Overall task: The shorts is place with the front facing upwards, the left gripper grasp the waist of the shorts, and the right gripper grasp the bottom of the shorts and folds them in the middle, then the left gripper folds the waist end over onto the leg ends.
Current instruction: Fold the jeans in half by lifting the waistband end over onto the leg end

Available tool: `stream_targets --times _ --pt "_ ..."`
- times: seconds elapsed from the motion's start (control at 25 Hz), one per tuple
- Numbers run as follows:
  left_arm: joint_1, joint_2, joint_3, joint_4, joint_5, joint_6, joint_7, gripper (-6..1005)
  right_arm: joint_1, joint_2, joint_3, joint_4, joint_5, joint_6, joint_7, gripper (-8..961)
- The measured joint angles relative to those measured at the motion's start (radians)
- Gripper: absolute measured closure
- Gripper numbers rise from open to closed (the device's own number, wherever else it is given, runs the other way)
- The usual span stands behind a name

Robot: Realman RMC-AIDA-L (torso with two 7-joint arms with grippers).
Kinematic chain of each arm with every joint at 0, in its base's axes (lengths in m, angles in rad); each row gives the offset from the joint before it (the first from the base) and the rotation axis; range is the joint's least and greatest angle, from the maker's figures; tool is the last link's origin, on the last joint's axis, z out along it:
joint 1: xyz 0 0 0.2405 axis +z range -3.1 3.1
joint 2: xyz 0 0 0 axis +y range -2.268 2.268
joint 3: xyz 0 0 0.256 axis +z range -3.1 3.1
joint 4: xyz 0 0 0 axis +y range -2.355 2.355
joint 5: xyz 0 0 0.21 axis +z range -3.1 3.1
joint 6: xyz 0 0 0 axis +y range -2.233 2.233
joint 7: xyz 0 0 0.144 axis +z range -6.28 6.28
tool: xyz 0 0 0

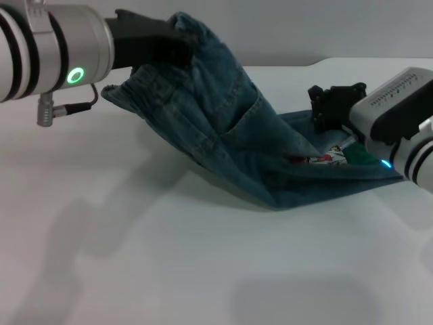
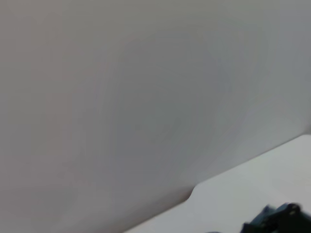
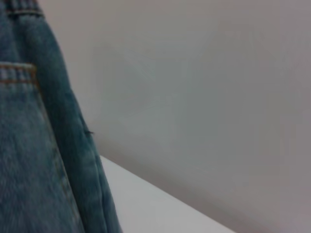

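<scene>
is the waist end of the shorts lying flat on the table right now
No, the left gripper holds the waist of the shorts up off the table.

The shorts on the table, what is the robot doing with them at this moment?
The robot is folding the shorts on the white table. The left tool has gripped the waist of the shorts and holds it raised above the table, so the denim hangs in a slope. The leg ends lie on the table near the right tool, beside the cartoon print. The waist has not yet been laid over the leg ends.
</scene>
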Motion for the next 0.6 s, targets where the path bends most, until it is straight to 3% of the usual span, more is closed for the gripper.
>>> stream_targets --times 0.6 --pt "-0.047 0.000 0.034 -0.002 -0.008 0.060 0.010 923 0.081 0.000 -0.336 0.006 0.306 -0.012 0.012 955"
